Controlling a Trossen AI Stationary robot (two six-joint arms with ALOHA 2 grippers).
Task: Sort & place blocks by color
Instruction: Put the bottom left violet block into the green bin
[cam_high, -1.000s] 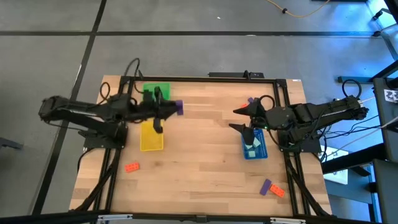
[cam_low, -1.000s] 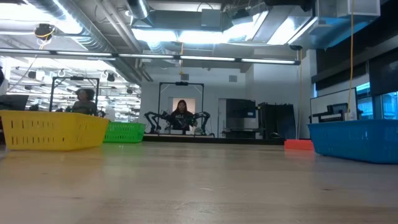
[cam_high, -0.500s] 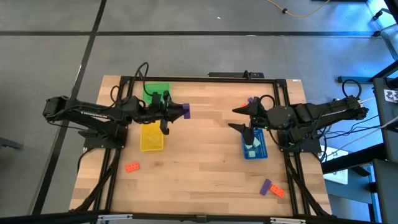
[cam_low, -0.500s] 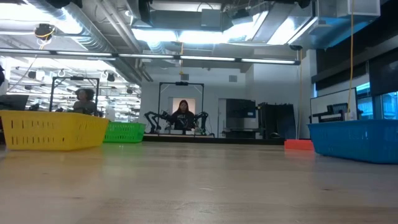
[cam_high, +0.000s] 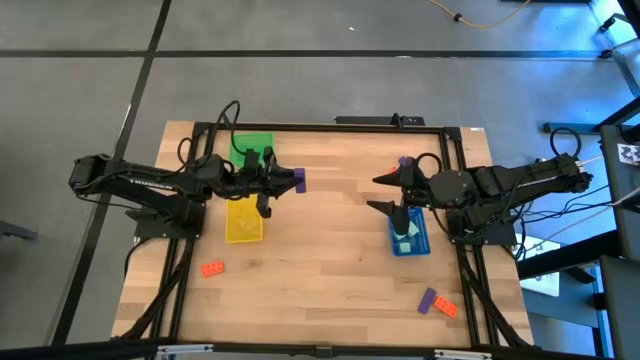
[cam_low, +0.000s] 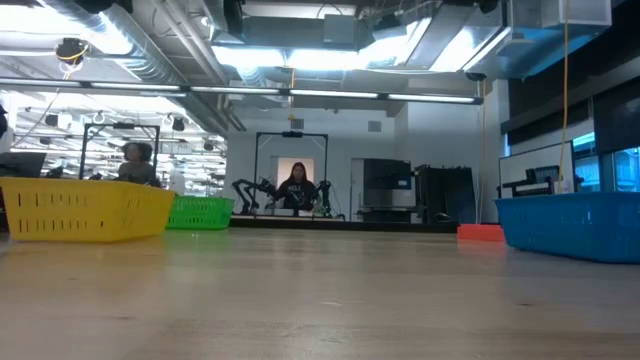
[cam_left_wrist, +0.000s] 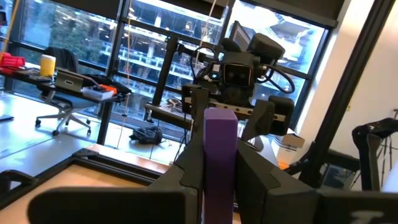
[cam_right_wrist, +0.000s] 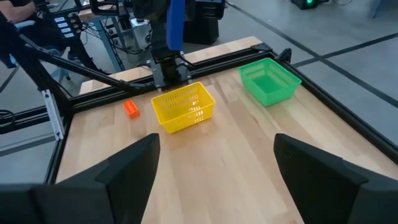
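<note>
The left end effector (cam_high: 285, 180) hangs above the wooden desk (cam_high: 330, 250), clamped on a purple block (cam_high: 297, 179) that sticks out past its fingertips; in the left wrist view that same block (cam_left_wrist: 220, 162) stands upright, pinched between the two dark fingers (cam_left_wrist: 186, 177). Just behind and below this end effector, toward its arm, sits the yellow tray (cam_high: 243, 220), and the green tray (cam_high: 250, 147) lies beside it on the far side of the desk. An orange-red block (cam_high: 212, 268) rests on the bare wood well away from the left end effector, past the yellow tray toward the near edge. The right end effector (cam_high: 383, 192) hovers with its fingers spread wide and nothing between them; in the right wrist view its fingers (cam_right_wrist: 134, 168) frame only bare wood. Right beside it, under its wrist, is the blue tray (cam_high: 408, 236), with light teal blocks (cam_high: 404, 238) lying inside. A small purple block (cam_high: 404, 161) shows just behind this end effector near the far edge. Well apart from it, near the front right corner of the desk, a purple block (cam_high: 427, 299) and an orange-red block (cam_high: 446, 307) lie touching each other. From the low view the yellow tray (cam_low: 85, 209), green tray (cam_low: 200, 211) and blue tray (cam_low: 570, 225) stand on the desk, with a person (cam_low: 297, 186) in the room beyond.
</note>
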